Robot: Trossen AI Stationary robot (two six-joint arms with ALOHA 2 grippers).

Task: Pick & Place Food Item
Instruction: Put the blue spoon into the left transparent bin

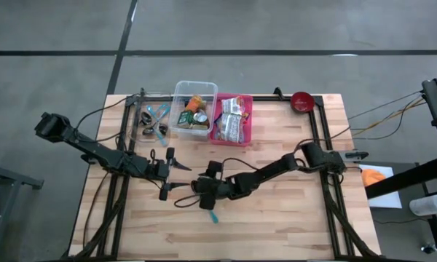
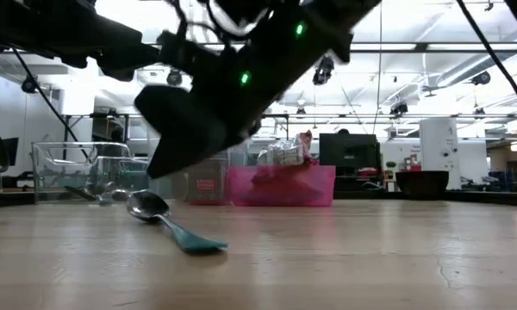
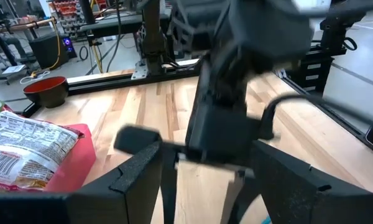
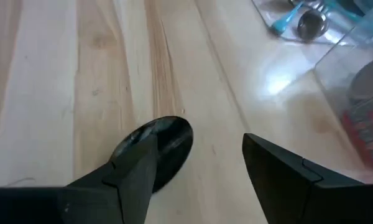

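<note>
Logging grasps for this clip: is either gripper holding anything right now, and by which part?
Nothing is held. The spoon lies flat on the table; the right gripper stands open over its bowl, and the left gripper is open and empty.

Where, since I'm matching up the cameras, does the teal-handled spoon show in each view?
High view: spoon just below the picture's centre.
Low view: lying on the wood, left of centre.
Left wrist view: only a bit of its handle, at the bottom edge, right of centre.
Right wrist view: only its bowl, lower centre.
Shared landmark: pink bin.
</note>
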